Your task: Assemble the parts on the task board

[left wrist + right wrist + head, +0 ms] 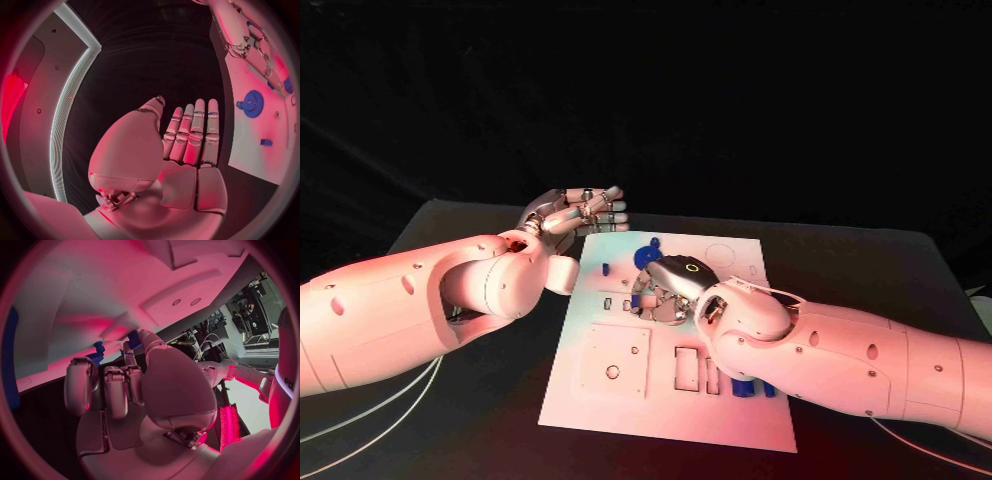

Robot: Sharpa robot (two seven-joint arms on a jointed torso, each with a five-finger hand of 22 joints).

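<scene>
Task board (610, 400) lies flat in the middle of the black surface (877, 250); left robot hand (578, 212) hovers off the board's far left corner, fingers straight and together, palm bare, holding nothing (released); right robot hand (669, 288) is down over the upper middle of the board, fingers curled toward the plate; whether it pinches a part I cannot tell, the fingertips being hidden under the hand.

Parts: blue gear (648, 256) lies on the board just beyond the right robot hand, apparently seated on its post; in the left wrist view the same gear (253, 103) lies flat on the plate with a small blue piece (266, 142) lying apart from it; further blue pieces (744, 386) lie at the board's near right, partly under the right arm.

Judgement: assembly is partway; gear likely placed; rectangular slots (688, 368) look unfilled; loose blue pieces remain to be fitted.
</scene>
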